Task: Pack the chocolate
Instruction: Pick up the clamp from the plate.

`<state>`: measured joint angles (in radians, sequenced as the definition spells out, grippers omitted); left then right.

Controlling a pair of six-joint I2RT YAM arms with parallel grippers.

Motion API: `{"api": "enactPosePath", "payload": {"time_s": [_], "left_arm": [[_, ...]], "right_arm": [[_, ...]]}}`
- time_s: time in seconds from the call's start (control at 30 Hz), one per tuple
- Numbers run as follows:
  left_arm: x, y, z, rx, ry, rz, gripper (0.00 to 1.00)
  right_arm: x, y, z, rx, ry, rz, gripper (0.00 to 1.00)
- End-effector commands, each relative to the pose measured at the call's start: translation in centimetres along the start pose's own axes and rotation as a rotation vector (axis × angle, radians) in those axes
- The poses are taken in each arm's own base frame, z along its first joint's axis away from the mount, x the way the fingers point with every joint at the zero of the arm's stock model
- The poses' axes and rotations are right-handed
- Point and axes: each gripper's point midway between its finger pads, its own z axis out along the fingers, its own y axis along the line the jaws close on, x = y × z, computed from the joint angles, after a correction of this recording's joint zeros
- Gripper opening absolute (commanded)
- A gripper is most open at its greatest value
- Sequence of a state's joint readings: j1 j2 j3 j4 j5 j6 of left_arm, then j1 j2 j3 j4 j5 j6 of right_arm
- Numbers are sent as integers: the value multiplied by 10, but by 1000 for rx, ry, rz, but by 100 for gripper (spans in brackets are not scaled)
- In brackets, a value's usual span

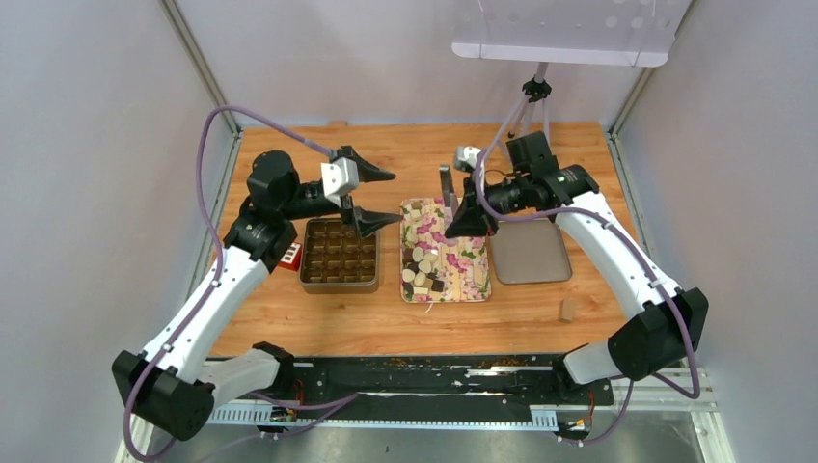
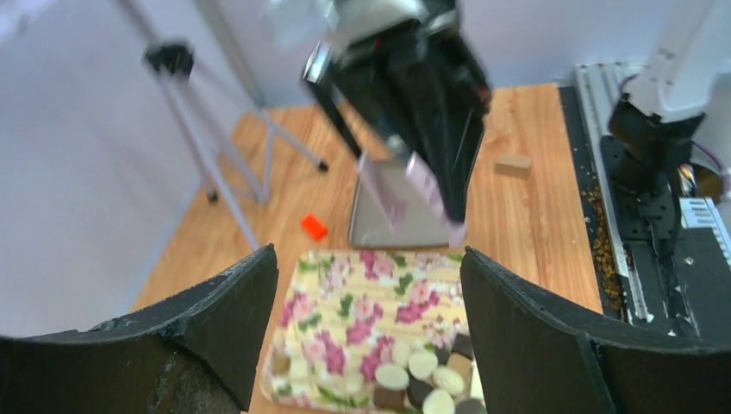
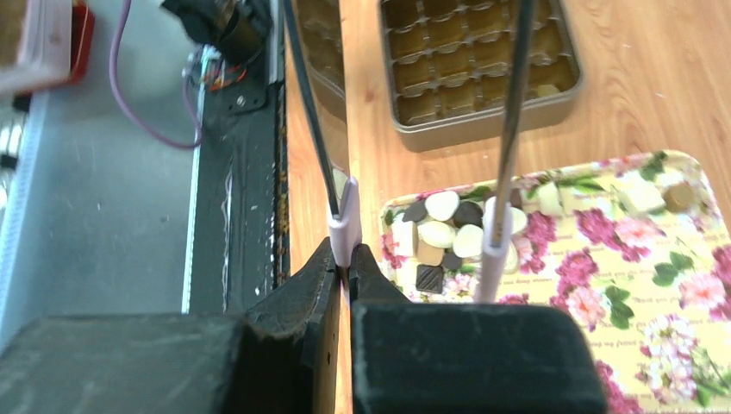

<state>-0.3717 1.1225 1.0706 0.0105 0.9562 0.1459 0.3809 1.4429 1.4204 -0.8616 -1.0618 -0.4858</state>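
Right gripper (image 3: 346,263) clamped on the tongs (image 3: 345,226); left gripper (image 1: 395,198) gaping, empty. Steer tips to the chocolate (image 1: 422,272), seven o'clock on the tray (image 1: 471,280); descend slowly.

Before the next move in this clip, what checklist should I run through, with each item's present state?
1. Tool grip: the right gripper has its jaws shut on one pink-ended leg of the tongs: ok.
2. Second tongs leg: it stands apart, ungripped; whether this hold can squeeze it: cannot tell.
3. Other arm: the left gripper has its jaws open and holds nothing: ok.
4. Supply: the chocolate lies piled, uncovered, at the near end of the tray: ok.
5. Destination: the box is uncovered and the cells in view look empty but for a pale piece in one corner cell: ok.
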Motion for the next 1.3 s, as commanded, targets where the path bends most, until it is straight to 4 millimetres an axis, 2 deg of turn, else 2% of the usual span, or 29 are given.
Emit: {"api": "enactPosePath", "payload": {"time_s": [0.0,0.03,0.2,0.43,0.7,0.77,0.9,1.03,1.17,1.27], "left_arm": [[-10,-30,18,136,15,215,85],[-1,-34,20,163,55,210,85],[-2,-38,36,215,37,241,84],[-1,-72,58,384,28,242,80],[-8,-74,66,413,16,206,72],[-8,-74,68,419,13,192,67],[-7,-71,74,413,16,143,46],[-5,-69,77,410,21,101,33],[-5,-63,78,368,37,73,23],[-2,-57,75,327,54,43,21]], "right_arm": [[5,35,-1,-61,94,-271,0],[3,36,0,-64,101,-296,0],[0,40,5,-73,138,-403,0],[0,40,11,-60,178,-469,0],[-5,37,13,-32,156,-466,0],[-7,37,13,-24,146,-465,0],[-10,37,14,-18,130,-461,0],[-11,36,13,-7,126,-453,1],[-9,34,9,26,130,-430,15],[-9,40,-5,40,126,-436,30]]}}
